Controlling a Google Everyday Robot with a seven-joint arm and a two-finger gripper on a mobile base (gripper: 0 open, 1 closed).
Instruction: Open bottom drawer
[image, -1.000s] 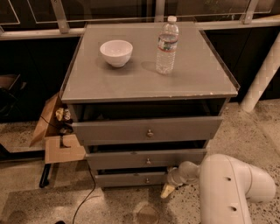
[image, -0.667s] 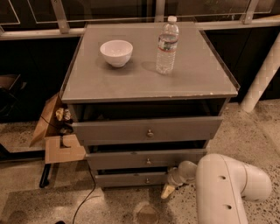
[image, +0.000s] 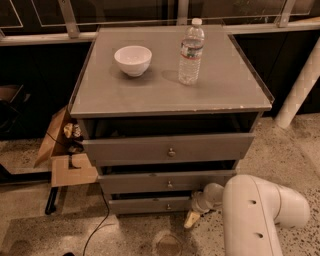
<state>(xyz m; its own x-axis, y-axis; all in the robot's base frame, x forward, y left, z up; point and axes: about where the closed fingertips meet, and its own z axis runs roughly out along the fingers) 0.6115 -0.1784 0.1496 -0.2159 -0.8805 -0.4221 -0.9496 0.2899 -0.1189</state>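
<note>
The bottom drawer (image: 145, 205) is the lowest, narrowest grey front of the grey cabinet, with a small round metal knob (image: 168, 206) at its centre. It stands out a little from the cabinet body. My gripper (image: 191, 219) hangs at the end of the white arm (image: 260, 215), in front of the bottom drawer's right end and near the floor. It is to the right of the knob and does not touch it.
Above are the middle drawer (image: 167, 182) and the top drawer (image: 167, 149), both pulled out slightly. A white bowl (image: 133, 60) and a water bottle (image: 191, 51) stand on the cabinet top (image: 100, 95). A cardboard box (image: 62, 150) and a black cable (image: 102, 220) lie at the left. A white post (image: 300, 85) stands at the right.
The white arm has shifted slightly to the left; the gripper stays by the bottom drawer's right end. The drawers have not moved.
</note>
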